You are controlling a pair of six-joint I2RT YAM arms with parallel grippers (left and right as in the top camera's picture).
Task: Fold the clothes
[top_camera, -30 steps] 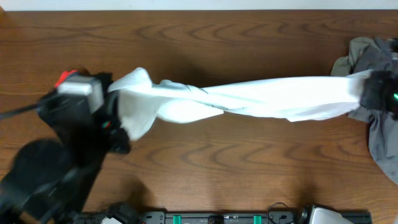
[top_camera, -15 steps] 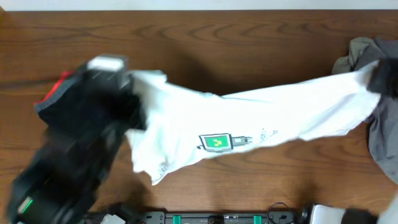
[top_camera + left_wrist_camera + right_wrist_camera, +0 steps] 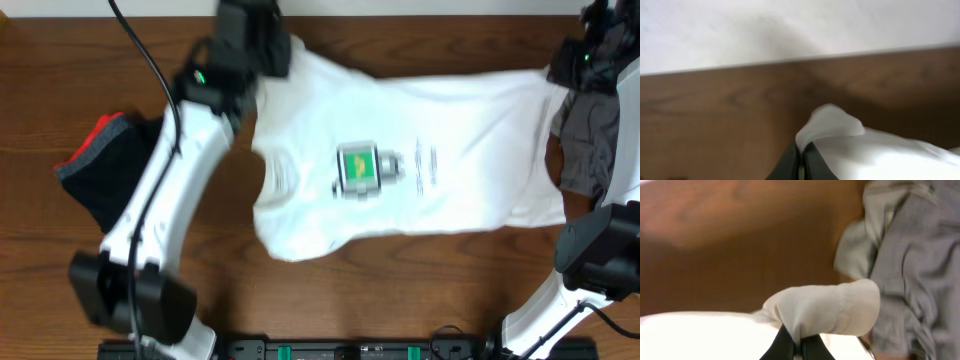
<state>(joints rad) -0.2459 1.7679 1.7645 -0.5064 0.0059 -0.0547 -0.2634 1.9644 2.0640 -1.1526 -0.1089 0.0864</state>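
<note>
White T-shirt (image 3: 450, 170) is held in the air above the wooden table (image 3: 400, 295), print side showing, with the green-and-white patch (image 3: 358, 168) near its middle. One far corner is pinched by the left gripper (image 3: 801, 159), its jaws pressed together on a fold of the fabric. The other far corner is pinched the same way by the right gripper (image 3: 799, 346), just beside a grey garment (image 3: 578, 140). A dark garment (image 3: 105, 175) with red trim is seen at the left. The step is judged to be spreading before any fold, as the near-left hem looks rumpled. Next, the cloth probably needs to be drawn taut, laid flat and released.
</note>
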